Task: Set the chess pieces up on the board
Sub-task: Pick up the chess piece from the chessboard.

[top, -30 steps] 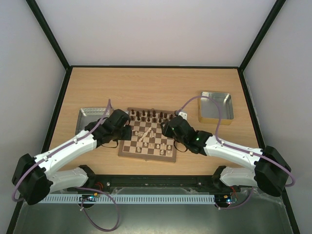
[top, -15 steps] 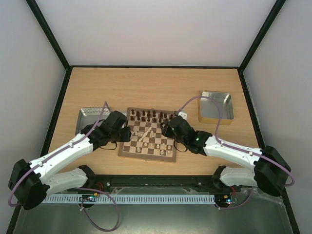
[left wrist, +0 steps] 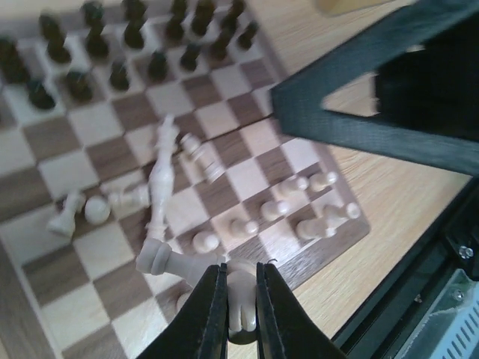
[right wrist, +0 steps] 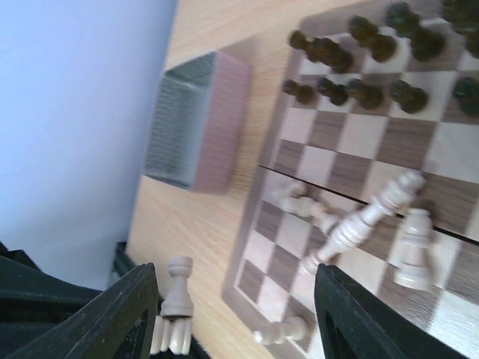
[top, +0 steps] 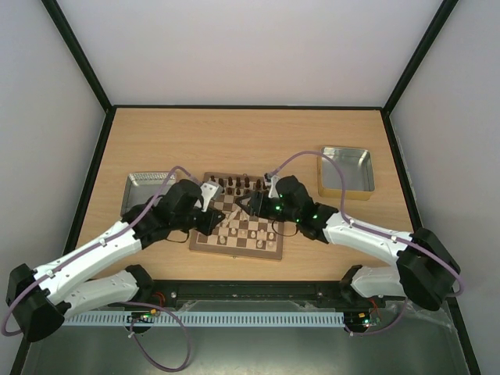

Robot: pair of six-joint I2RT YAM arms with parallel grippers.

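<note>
Left arm [top: 101,246] and right arm [top: 367,238] inward; left fingers [left wrist: 209,321] tight together, right fingers [right wrist: 120,314] wide apart.

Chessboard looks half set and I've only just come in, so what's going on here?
Setup of the board is under way. The left hand is shut on a cream piece over the board; the right hand is open above it. Dark pieces stand in their rows, while several cream pieces lie toppled mid-board.
</note>
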